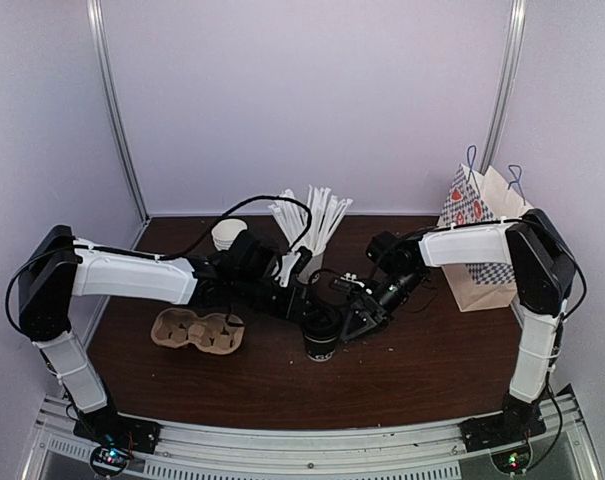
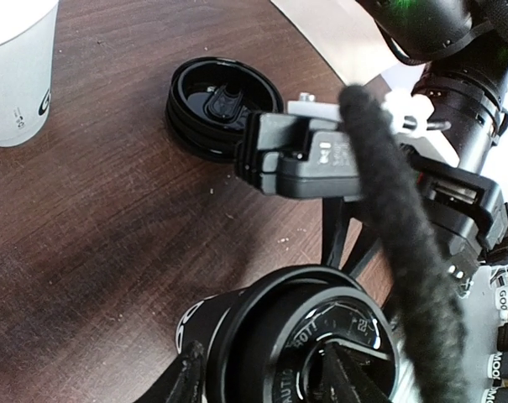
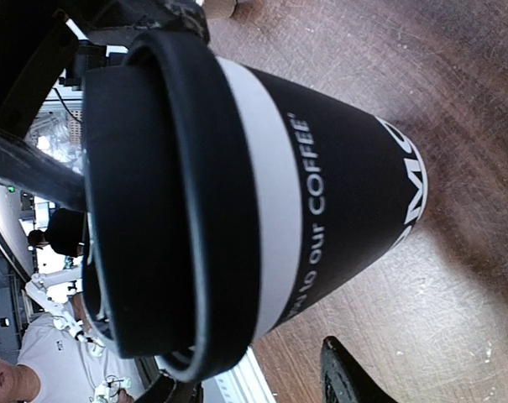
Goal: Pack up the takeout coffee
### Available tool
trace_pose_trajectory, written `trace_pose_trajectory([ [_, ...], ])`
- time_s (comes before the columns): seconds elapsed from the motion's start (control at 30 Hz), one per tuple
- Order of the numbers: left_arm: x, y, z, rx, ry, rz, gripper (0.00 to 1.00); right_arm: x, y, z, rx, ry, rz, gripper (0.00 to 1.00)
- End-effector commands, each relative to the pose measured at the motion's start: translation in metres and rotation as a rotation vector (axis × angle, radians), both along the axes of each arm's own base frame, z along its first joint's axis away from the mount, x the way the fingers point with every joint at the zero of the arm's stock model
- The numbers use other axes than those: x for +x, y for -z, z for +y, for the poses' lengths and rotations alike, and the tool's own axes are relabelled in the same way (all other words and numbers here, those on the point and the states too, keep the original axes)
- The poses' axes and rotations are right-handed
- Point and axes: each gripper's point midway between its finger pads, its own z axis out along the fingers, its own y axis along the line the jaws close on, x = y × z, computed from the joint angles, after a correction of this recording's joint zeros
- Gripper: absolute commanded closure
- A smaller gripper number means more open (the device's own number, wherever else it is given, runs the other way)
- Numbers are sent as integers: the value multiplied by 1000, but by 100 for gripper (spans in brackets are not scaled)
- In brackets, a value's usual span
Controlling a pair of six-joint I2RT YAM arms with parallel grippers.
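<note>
The takeout coffee (image 1: 320, 340) is a black cup with white lettering and a black lid, standing upright mid-table. It fills the right wrist view (image 3: 337, 185), and the left wrist view looks down on its lid (image 2: 270, 323). My left gripper (image 1: 304, 305) hangs over it (image 2: 262, 363), jaws apart. One finger lies over the lid's recess and the other outside the rim, with a little cup wall showing between that finger and the rim. My right gripper (image 1: 354, 322) is open at the cup's right side (image 3: 249, 369), one finger clearly apart from the cup wall.
A checked paper bag (image 1: 482, 245) stands at the right. A cardboard cup carrier (image 1: 197, 330) lies at the left. A white cup of straws (image 1: 312, 225) and stacked cups (image 1: 229, 235) stand behind. A stack of black lids (image 2: 220, 105) sits beyond the coffee.
</note>
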Motion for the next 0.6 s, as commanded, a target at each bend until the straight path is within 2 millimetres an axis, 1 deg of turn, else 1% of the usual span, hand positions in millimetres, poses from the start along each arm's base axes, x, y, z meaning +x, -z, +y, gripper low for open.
trace_pose_trajectory([
  [0.0, -5, 28, 8, 50, -9, 52, 52, 0, -21, 13, 95, -14, 22, 53],
  [0.07, -6, 30, 8, 52, -6, 58, 52, -2, -30, 15, 130, -19, 29, 53],
  [0.13, -7, 31, 9, 52, -6, 64, 53, -3, -34, 15, 143, -19, 27, 53],
  [0.23, -8, 33, 9, 57, -4, 66, 53, 1, -30, 15, 126, 0, 14, 56],
  [0.43, -9, 36, 10, 62, 0, 74, 53, 6, -19, 18, 111, 20, 46, 57],
  [0.57, -10, 38, 11, 66, -2, 77, 53, 9, -20, 20, 123, 41, 88, 58],
])
